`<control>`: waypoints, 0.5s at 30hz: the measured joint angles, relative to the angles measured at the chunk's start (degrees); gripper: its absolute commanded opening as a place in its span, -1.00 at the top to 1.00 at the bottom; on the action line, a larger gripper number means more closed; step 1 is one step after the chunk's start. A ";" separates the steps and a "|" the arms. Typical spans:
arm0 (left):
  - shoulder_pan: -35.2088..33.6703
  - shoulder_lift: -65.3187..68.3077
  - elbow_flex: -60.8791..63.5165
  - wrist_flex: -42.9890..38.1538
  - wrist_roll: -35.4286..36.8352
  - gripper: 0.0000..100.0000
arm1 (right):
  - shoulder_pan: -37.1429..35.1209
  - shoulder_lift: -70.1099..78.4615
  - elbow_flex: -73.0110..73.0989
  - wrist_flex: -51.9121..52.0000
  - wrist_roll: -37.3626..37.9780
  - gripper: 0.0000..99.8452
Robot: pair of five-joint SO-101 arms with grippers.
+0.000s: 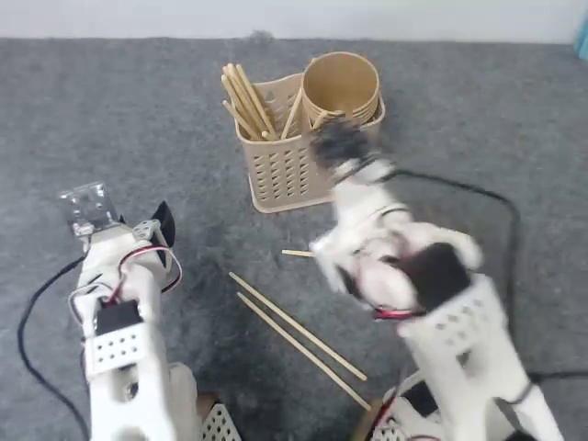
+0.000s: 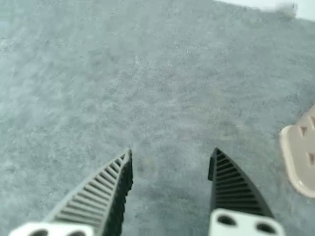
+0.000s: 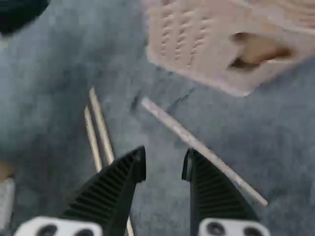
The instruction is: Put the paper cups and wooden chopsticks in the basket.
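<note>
Chopsticks (image 1: pixel 299 326) are lying flat at lower centre, likely rolling from the spread, empty right claw (image 3: pixel 165 164); left claw (image 2: pixel 170 161) is gaping too.

My left arm (image 1: pixel 119 340) and right arm (image 1: pixel 450 322): white printed shells, black cables (image 1: pixel 28 340), red wires (image 1: pixel 138 262) at joints. Then left gripper (image 2: pixel 172 151), right gripper (image 3: pixel 164 150): black ribbed tapered fingers (image 2: pixel 103 191) on white mounts with screw holes.

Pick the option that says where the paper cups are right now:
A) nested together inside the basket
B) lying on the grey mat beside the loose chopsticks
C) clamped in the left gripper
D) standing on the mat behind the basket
A: the paper cups sit nested one in another inside the basket, their rims rising above its perforated wall.
</note>
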State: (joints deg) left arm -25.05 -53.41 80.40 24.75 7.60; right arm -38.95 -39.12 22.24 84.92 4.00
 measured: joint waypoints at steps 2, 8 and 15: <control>-1.85 4.48 -2.81 0.00 0.00 0.53 | -2.55 1.23 5.71 -2.90 2.20 0.74; -4.04 18.73 -9.93 -0.97 0.18 0.53 | -3.96 3.34 21.71 -21.01 11.60 0.74; -4.22 21.89 -11.78 -1.32 0.09 0.53 | -3.43 9.76 33.32 -44.22 19.96 0.74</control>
State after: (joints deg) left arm -29.27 -31.52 68.62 23.43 7.69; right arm -42.37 -29.36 55.56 40.70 23.96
